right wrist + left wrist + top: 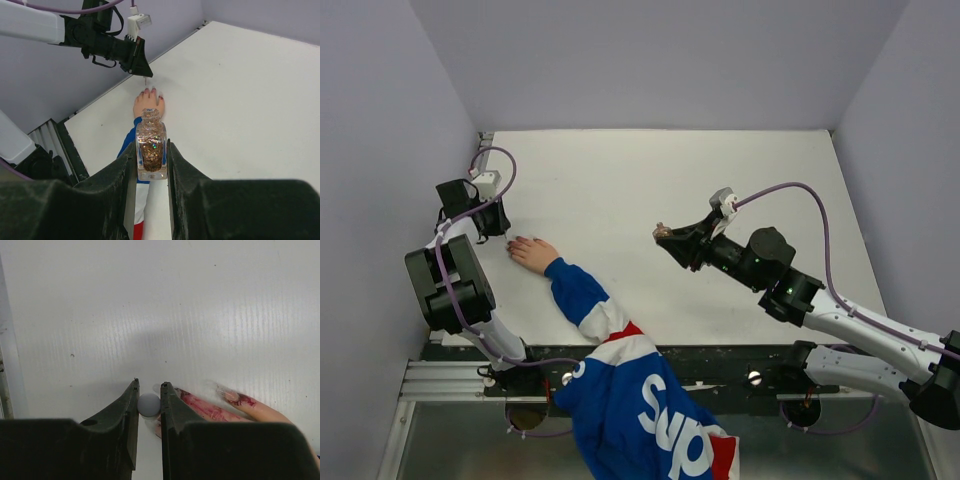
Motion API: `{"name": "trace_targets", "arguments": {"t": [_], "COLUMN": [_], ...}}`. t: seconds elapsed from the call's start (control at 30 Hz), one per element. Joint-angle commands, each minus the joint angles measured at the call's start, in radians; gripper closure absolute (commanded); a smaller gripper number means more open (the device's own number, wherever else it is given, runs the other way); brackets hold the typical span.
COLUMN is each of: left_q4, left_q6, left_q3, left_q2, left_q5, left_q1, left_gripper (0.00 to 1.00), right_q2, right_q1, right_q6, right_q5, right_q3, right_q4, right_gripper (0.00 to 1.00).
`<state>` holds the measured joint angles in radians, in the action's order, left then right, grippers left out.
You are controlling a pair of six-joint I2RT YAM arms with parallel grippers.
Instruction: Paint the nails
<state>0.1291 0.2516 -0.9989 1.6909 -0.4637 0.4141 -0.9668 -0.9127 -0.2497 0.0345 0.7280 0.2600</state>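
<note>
Left gripper (148, 387) is seen clamped on a small pale cap (148, 404), fingers (125, 412) nearly together, hung right at the end of the hand (532, 253). The hand's laid flat on the table (700, 180) at the left side, sleeve (620, 370) trailing to the near edge. The nails (241, 399) are smeared red, with red on the skin too. Right gripper (151, 145) is shut tight around a glitter bottle (151, 152), held up in the air, well apart from the hand.
</note>
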Motion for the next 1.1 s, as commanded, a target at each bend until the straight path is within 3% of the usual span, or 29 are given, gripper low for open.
{"name": "trace_targets", "arguments": {"t": [0.0, 1.07], "left_q4": [0.059, 0.130], "left_q6": [0.032, 0.017], "left_q3": [-0.026, -0.083], "left_q2": [0.004, 0.024], "left_q5": [-0.013, 0.128], "left_q1": [0.006, -0.057], "left_gripper": [1.00, 1.00], "right_q2": [0.003, 0.025], "right_q1": [-0.002, 0.000], "right_q6": [0.006, 0.006], "right_q5": [-0.021, -0.024], "right_q3": [-0.006, -0.015], "right_q4": [0.016, 0.028], "right_gripper": [0.99, 0.99]}}
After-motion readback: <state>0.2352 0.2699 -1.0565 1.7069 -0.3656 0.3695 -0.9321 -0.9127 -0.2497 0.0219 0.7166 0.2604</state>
